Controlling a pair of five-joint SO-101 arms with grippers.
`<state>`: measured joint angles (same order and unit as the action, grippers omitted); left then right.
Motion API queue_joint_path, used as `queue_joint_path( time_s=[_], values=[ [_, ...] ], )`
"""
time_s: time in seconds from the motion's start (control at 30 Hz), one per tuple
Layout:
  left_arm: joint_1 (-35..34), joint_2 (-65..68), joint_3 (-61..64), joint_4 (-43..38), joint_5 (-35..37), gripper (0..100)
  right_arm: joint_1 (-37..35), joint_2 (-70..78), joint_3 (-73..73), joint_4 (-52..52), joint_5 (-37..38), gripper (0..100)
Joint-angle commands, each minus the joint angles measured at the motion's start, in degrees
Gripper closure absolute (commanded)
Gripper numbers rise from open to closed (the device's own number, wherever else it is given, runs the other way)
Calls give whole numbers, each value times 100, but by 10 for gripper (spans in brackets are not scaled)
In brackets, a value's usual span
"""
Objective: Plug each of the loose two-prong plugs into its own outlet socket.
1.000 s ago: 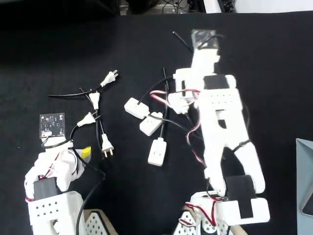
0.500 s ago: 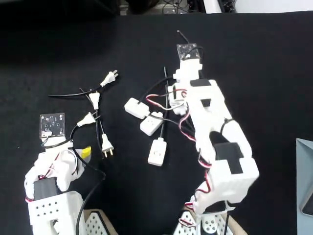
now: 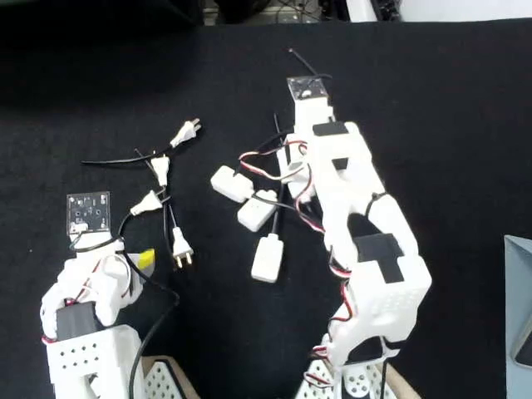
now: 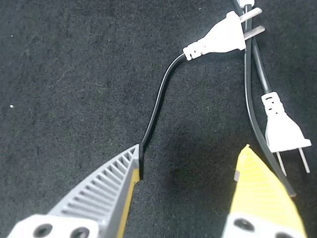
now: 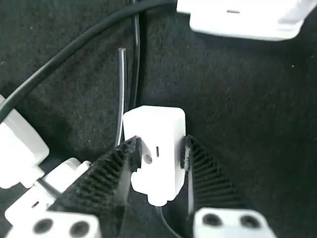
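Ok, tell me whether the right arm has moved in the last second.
Yes. The right arm has swung left, toward the outlet sockets, which stayed put.

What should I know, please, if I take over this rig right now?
Left gripper: open and empty, low over the black mat, next to the plugs.
Right gripper: shut on one outlet socket.
Plugs: four, loose, clustered ahead of the left arm.
Other sockets: three, lying mid-table beside the right arm.
Done: no plug is seated in a socket.
Left: all four pairings. Probably bring a plug to the held socket first.
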<state>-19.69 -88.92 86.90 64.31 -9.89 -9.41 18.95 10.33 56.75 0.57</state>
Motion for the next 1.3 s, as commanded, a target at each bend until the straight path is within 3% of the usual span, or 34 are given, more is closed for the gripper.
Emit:
queue_joint_path(
  time_s=[0.0,0.17,0.3,0.73,0.9,0.97,1.1,1.27],
  values=[
    [-57,-62,-57,0,18,695,-299,13,92,176,44,862],
    [-57,-62,-57,0,18,695,-484,13,207,193,44,870],
    [-57,-62,-48,9,18,695,-466,-48,198,193,88,985],
    [-66,-62,-48,9,18,696,-976,-1736,163,1890,97,986],
    [-66,-62,-48,9,18,695,-1020,-2097,163,2004,97,982],
    [-66,-62,-48,9,18,695,-905,-2079,154,1978,62,958],
    [-66,-62,-48,9,18,694,-633,-1842,171,2013,62,816],
    [-66,-62,-48,9,18,693,-615,-1376,488,1512,79,804]
  ],
)
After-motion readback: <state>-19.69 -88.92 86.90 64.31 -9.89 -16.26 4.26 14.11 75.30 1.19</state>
